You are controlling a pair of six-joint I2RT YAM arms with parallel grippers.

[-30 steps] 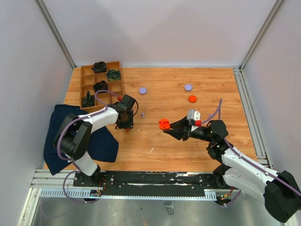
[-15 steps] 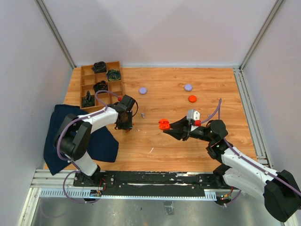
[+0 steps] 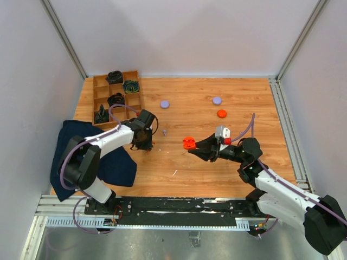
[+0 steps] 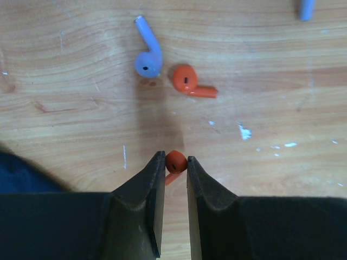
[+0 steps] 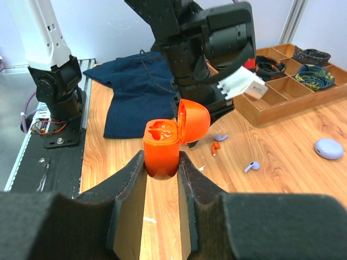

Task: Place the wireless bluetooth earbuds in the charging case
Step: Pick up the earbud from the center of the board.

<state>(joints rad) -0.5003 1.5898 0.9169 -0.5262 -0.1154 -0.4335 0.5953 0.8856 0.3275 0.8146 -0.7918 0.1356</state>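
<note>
Pinched earbud: we saw one orange-red earbud (image 4: 176, 160) caught by its round head between the very tips of the left gripper (image 4: 175, 164); its stem slanted away under the fingers; we could not tell whether it touched the wood.
Left gripper: its jaws stood narrow, clamped on that earbud; it pointed down at the table (image 3: 217, 162), close to the edge of the dark blue cloth (image 3: 116, 165).
Loose earbuds: a second orange-red earbud (image 4: 187, 81) lay flat on the wood just beyond the fingertips, stem pointing right; a lavender earbud (image 4: 148, 57) lay just beside it on the left, the two heads near but apart; another lavender piece (image 4: 306, 8) showed at the top edge of the left wrist view, cut off.
Charging case: the orange case (image 5: 162, 142) was held upright in the air with its lid (image 5: 193, 120) swung open; it was well apart from the left gripper, to its right.
Right gripper: we found the right gripper (image 5: 162, 162) closed on the case's lower body, one finger on each side.
Surroundings: two lavender discs (image 3: 164, 104) (image 3: 217, 100) and an orange disc (image 3: 221, 113) lay farther back; the wooden tray (image 5: 282, 105) held dark coiled bundles.
</note>
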